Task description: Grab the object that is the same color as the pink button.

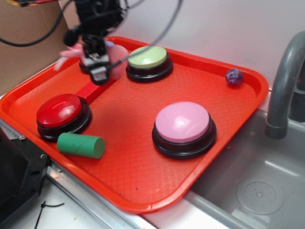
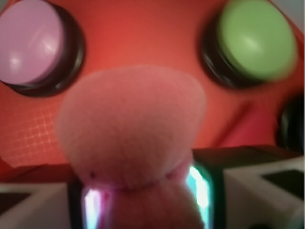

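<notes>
A red tray (image 1: 143,191) is carrying a green button (image 1: 148,57), a red button (image 1: 60,110), a green cylinder (image 1: 81,145) and a purple ball (image 1: 234,76), beside a grey sink (image 1: 248,186).

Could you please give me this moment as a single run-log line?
gripper: shut on pink plush toy | toy: raised above red tray | pink button: on tray, untouched | phase: toy grasped
</notes>
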`<state>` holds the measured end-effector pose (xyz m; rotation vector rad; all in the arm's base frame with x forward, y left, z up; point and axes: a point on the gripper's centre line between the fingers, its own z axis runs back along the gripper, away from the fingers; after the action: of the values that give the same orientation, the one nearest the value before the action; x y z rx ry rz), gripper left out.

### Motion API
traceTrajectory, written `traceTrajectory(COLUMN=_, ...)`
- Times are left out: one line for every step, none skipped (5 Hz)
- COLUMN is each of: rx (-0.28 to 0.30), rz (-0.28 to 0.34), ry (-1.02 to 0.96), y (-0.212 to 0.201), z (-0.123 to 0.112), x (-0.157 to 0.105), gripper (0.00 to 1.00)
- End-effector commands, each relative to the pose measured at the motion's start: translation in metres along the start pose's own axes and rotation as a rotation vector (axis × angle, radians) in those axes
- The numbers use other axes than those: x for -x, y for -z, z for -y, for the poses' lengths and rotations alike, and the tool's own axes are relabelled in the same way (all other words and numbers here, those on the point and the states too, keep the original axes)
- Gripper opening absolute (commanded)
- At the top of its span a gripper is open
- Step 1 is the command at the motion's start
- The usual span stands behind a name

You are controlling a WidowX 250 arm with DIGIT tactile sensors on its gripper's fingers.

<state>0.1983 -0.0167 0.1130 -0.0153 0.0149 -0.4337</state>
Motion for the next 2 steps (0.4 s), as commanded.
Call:
traceTrajectory(rx=-0.107, rz=0.062, ry=-0.451, y=-0.062, z=-0.005, x=0.031, gripper=0.0)
traceTrajectory(rx=-0.089, rz=0.092, ry=-0.52, y=-0.069, z=-0.006, x=0.045, gripper=0.0)
